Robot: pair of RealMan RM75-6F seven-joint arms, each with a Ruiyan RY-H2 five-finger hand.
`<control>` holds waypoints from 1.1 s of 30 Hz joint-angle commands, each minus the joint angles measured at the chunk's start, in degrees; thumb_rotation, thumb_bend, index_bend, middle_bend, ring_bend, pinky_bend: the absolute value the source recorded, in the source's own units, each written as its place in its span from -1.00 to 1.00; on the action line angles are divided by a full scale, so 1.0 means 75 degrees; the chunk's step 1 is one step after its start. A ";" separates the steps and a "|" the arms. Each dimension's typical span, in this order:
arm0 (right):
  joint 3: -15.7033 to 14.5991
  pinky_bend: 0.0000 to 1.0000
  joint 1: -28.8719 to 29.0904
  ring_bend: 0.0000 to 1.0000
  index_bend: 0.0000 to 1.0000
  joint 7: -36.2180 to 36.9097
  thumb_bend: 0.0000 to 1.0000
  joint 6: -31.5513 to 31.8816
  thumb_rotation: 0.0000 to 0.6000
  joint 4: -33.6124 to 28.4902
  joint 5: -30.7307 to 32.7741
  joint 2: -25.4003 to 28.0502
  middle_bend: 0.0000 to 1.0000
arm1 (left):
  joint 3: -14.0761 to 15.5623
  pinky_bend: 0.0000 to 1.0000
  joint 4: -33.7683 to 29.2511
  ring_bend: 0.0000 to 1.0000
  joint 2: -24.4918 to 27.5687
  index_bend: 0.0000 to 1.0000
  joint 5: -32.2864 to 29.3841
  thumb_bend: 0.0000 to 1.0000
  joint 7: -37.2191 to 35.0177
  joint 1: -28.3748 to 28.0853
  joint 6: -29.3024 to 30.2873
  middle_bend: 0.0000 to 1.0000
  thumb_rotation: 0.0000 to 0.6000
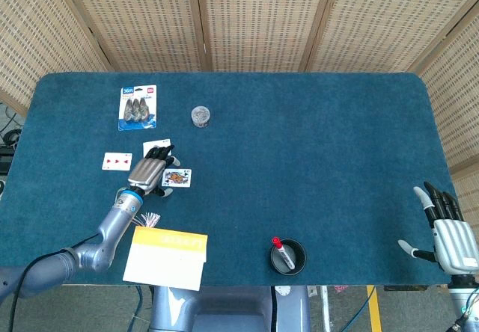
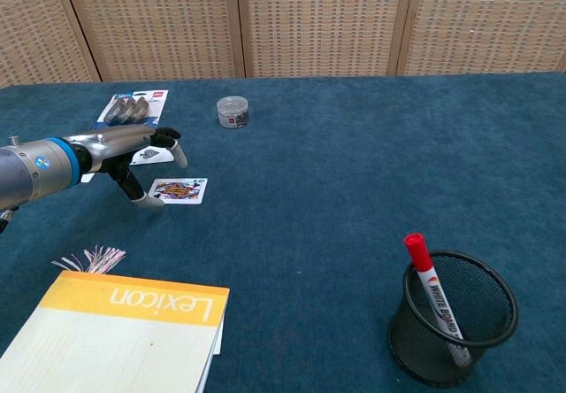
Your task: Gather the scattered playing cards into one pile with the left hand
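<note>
From the head view, my left hand (image 1: pixel 147 172) is down at the table, fingers spread and empty, just left of the face card (image 1: pixel 177 177). The red-pip card (image 1: pixel 117 161) lies left of the hand, and the spade card (image 1: pixel 157 146) is half hidden under my fingertips. My right hand (image 1: pixel 449 235) idles well apart, fingers apart.

In the chest view these look thin, light and flat on the surface (image 2: pixel 354 172); I'd slide the face card (image 2: pixel 179 190) by its edge. The red-pip card is hidden behind my arm.

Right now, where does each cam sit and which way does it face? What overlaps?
Head view: high above the near edge, looking steeply down on the whole table; shows the left hand with its arm, and the right hand.
Chest view: low at the near edge, looking across towards the screens; left hand only.
Shared: left hand, face card, pen cup.
</note>
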 commanded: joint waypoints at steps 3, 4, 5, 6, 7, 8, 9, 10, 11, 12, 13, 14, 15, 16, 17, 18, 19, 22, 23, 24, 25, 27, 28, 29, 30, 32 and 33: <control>-0.0001 -1.00 0.0003 -1.00 -1.00 0.0012 -0.69 -0.0009 1.00 -0.0002 0.0002 0.0003 -1.00 | -0.0043 -1.00 0.0133 -1.00 -0.0079 -0.45 -0.0196 -0.48 0.0151 -0.0092 -0.0135 -1.00 1.00; -0.0002 -1.00 0.0004 -1.00 -1.00 0.0019 -0.69 -0.0012 1.00 -0.0003 0.0003 0.0006 -1.00 | -0.0053 -1.00 0.0168 -1.00 -0.0110 -0.44 -0.0257 -0.48 0.0188 -0.0106 -0.0152 -1.00 1.00; -0.0001 -1.00 0.0005 -1.00 -1.00 0.0023 -0.69 -0.0012 1.00 -0.0003 0.0003 0.0006 -1.00 | -0.0064 -1.00 0.0192 -1.00 -0.0131 -0.44 -0.0297 -0.48 0.0205 -0.0115 -0.0163 -1.00 1.00; -0.0001 -1.00 0.0004 -1.00 -1.00 0.0025 -0.69 -0.0011 1.00 -0.0002 0.0003 0.0007 -1.00 | -0.0073 -1.00 0.0219 -1.00 -0.0150 -0.44 -0.0334 -0.48 0.0220 -0.0124 -0.0177 -1.00 1.00; -0.0002 -1.00 0.0004 -1.00 -1.00 0.0027 -0.69 -0.0012 1.00 -0.0002 0.0002 0.0007 -1.00 | -0.0077 -1.00 0.0234 -1.00 -0.0160 -0.44 -0.0353 -0.48 0.0228 -0.0129 -0.0186 -1.00 1.00; -0.0004 -1.00 0.0003 -1.00 -1.00 0.0031 -0.69 -0.0012 1.00 -0.0003 0.0001 0.0008 -1.00 | -0.0086 -1.00 0.0267 -1.00 -0.0178 -0.43 -0.0389 -0.48 0.0243 -0.0141 -0.0204 -1.00 1.00; -0.0004 -1.00 0.0004 -1.00 -1.00 0.0036 -0.69 -0.0014 1.00 -0.0004 0.0001 0.0009 -1.00 | -0.0101 -1.00 0.0317 -1.00 -0.0203 -0.42 -0.0441 -0.48 0.0254 -0.0159 -0.0242 -1.00 1.00; -0.0004 -1.00 0.0005 -1.00 -1.00 0.0042 -0.69 -0.0016 1.00 -0.0003 0.0001 0.0010 -1.00 | -0.0108 -1.00 0.0348 -1.00 -0.0219 -0.41 -0.0470 -0.48 0.0259 -0.0170 -0.0267 -1.00 1.00; -0.0004 -1.00 0.0005 -1.00 -1.00 0.0045 -0.69 -0.0017 1.00 -0.0003 0.0001 0.0012 -1.00 | -0.0116 -1.00 0.0381 -1.00 -0.0233 -0.40 -0.0506 -0.47 0.0262 -0.0180 -0.0297 -1.00 1.00; -0.0005 -1.00 0.0007 -1.00 -1.00 0.0048 -0.69 -0.0020 1.00 -0.0002 0.0000 0.0013 -1.00 | -0.0120 -1.00 0.0412 -1.00 -0.0246 -0.39 -0.0530 -0.47 0.0270 -0.0192 -0.0323 -1.00 1.00; -0.0006 -1.00 0.0007 -1.00 -1.00 0.0051 -0.69 -0.0021 1.00 -0.0002 0.0000 0.0014 -1.00 | -0.0121 -1.00 0.0439 -1.00 -0.0256 -0.39 -0.0548 -0.47 0.0276 -0.0201 -0.0346 -1.00 1.00; -0.0006 -1.00 0.0007 -1.00 -1.00 0.0055 -0.69 -0.0020 1.00 -0.0002 -0.0001 0.0015 -1.00 | -0.0124 -1.00 0.0459 -1.00 -0.0266 -0.38 -0.0565 -0.47 0.0278 -0.0207 -0.0363 -1.00 1.00; -0.0006 -1.00 0.0008 -1.00 -1.00 0.0058 -0.69 -0.0021 1.00 -0.0002 -0.0002 0.0015 -1.00 | -0.0126 -1.00 0.0477 -1.00 -0.0276 -0.38 -0.0579 -0.47 0.0276 -0.0212 -0.0378 -1.00 1.00; -0.0006 -1.00 0.0008 -1.00 -1.00 0.0059 -0.69 -0.0023 1.00 -0.0002 -0.0001 0.0016 -1.00 | -0.0127 -1.00 0.0494 -1.00 -0.0284 -0.37 -0.0589 -0.47 0.0276 -0.0216 -0.0390 -1.00 1.00; -0.0006 -1.00 0.0010 -1.00 -1.00 0.0060 -0.69 -0.0026 1.00 -0.0003 -0.0001 0.0017 -1.00 | -0.0126 -1.00 0.0522 -1.00 -0.0297 -0.37 -0.0595 -0.47 0.0284 -0.0222 -0.0393 -1.00 1.00; -0.0006 -1.00 0.0010 -1.00 -1.00 0.0060 -0.69 -0.0025 1.00 -0.0004 0.0000 0.0018 -1.00 | -0.0127 -1.00 0.0539 -1.00 -0.0309 -0.37 -0.0593 -0.47 0.0289 -0.0226 -0.0386 -1.00 1.00; -0.0006 -1.00 0.0009 -1.00 -1.00 0.0060 -0.69 -0.0025 1.00 -0.0003 0.0000 0.0018 -1.00 | -0.0126 -1.00 0.0554 -1.00 -0.0319 -0.36 -0.0593 -0.47 0.0294 -0.0228 -0.0382 -1.00 1.00; -0.0006 -1.00 0.0012 -1.00 -1.00 0.0061 -0.69 -0.0029 1.00 -0.0007 0.0003 0.0019 -1.00 | -0.0130 -1.00 0.0599 -1.00 -0.0356 -0.35 -0.0619 -0.47 0.0324 -0.0243 -0.0382 -1.00 1.00; -0.0007 -1.00 0.0011 -1.00 -1.00 0.0059 -0.69 -0.0027 1.00 -0.0005 0.0002 0.0019 -1.00 | -0.0130 -1.00 0.0610 -1.00 -0.0366 -0.34 -0.0631 -0.47 0.0335 -0.0246 -0.0383 -1.00 1.00; -0.0006 -1.00 0.0012 -1.00 -1.00 0.0059 -0.69 -0.0027 1.00 -0.0005 0.0001 0.0019 -1.00 | -0.0130 -1.00 0.0619 -1.00 -0.0372 -0.34 -0.0640 -0.47 0.0346 -0.0250 -0.0386 -1.00 1.00; -0.0006 -1.00 0.0011 -1.00 -1.00 0.0059 -0.69 -0.0026 1.00 -0.0006 0.0001 0.0020 -1.00 | -0.0128 -1.00 0.0626 -1.00 -0.0378 -0.34 -0.0651 -0.47 0.0357 -0.0254 -0.0393 -1.00 1.00; -0.0006 -1.00 0.0011 -1.00 -1.00 0.0062 -0.69 -0.0027 1.00 -0.0007 0.0002 0.0021 -1.00 | -0.0124 -1.00 0.0644 -1.00 -0.0392 -0.32 -0.0676 -0.47 0.0388 -0.0263 -0.0403 -1.00 1.00; -0.0007 -1.00 0.0011 -1.00 -1.00 0.0063 -0.69 -0.0028 1.00 -0.0008 0.0001 0.0022 -1.00 | -0.0124 -1.00 0.0646 -1.00 -0.0398 -0.32 -0.0690 -0.47 0.0398 -0.0266 -0.0406 -1.00 1.00; -0.0007 -1.00 0.0012 -1.00 -1.00 0.0064 -0.69 -0.0030 1.00 -0.0009 0.0002 0.0023 -1.00 | -0.0124 -1.00 0.0647 -1.00 -0.0402 -0.30 -0.0699 -0.47 0.0402 -0.0267 -0.0412 -1.00 1.00; -0.0006 -1.00 0.0015 -1.00 -1.00 0.0064 -0.69 -0.0033 1.00 -0.0010 0.0003 0.0022 -1.00 | -0.0131 -1.00 0.0648 -1.00 -0.0406 -0.26 -0.0716 -0.47 0.0406 -0.0271 -0.0418 -1.00 1.00; -0.0007 -1.00 0.0014 -1.00 -1.00 0.0066 -0.69 -0.0032 1.00 -0.0009 0.0004 0.0024 -1.00 | -0.0127 -1.00 0.0655 -1.00 -0.0417 -0.17 -0.0726 -0.47 0.0420 -0.0274 -0.0418 -1.00 1.00; -0.0006 -1.00 0.0015 -1.00 -1.00 0.0069 -0.69 -0.0033 1.00 -0.0011 0.0004 0.0024 -1.00 | -0.0127 -1.00 0.0662 -1.00 -0.0424 -0.12 -0.0731 -0.48 0.0424 -0.0276 -0.0420 -1.00 1.00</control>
